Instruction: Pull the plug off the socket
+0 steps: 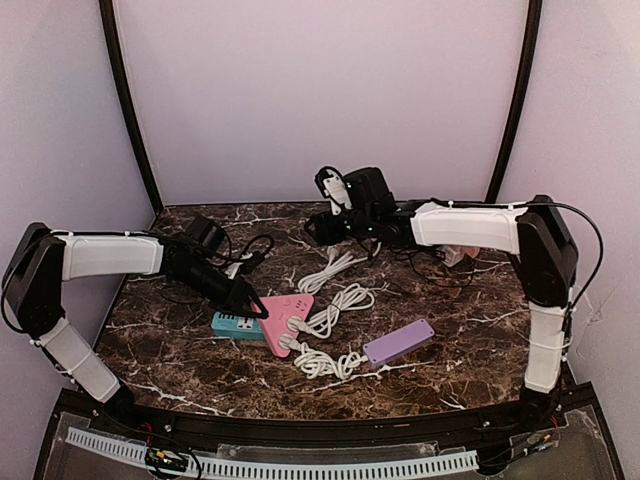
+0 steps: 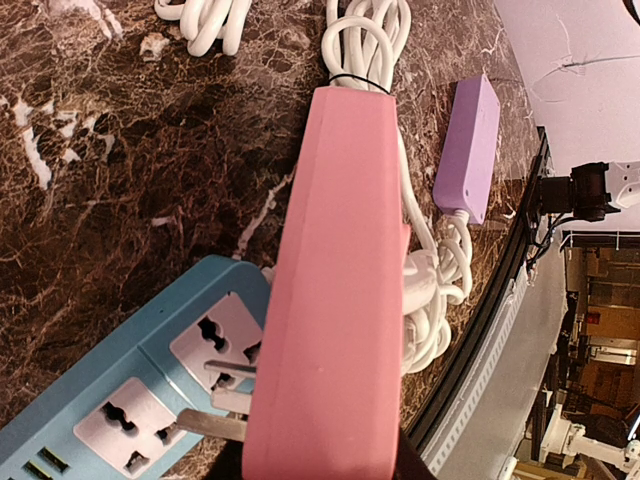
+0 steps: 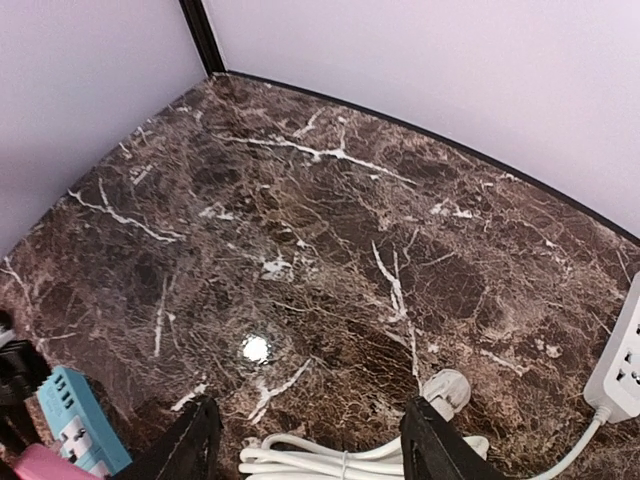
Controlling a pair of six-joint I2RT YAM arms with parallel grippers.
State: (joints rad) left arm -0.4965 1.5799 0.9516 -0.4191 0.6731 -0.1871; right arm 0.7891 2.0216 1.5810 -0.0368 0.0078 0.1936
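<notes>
Beside blue socket [image 2: 130, 400], pink plug [image 2: 340, 300], prongs [image 2: 215, 425] showing

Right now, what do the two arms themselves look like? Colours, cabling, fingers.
They match. The left arm and right arm have white rounded link shells, black joint housings and black wrist ends. A thin black cable loops off the right arm's elbow. The right fingers are black, flat and tapered. No markings are legible.
</notes>
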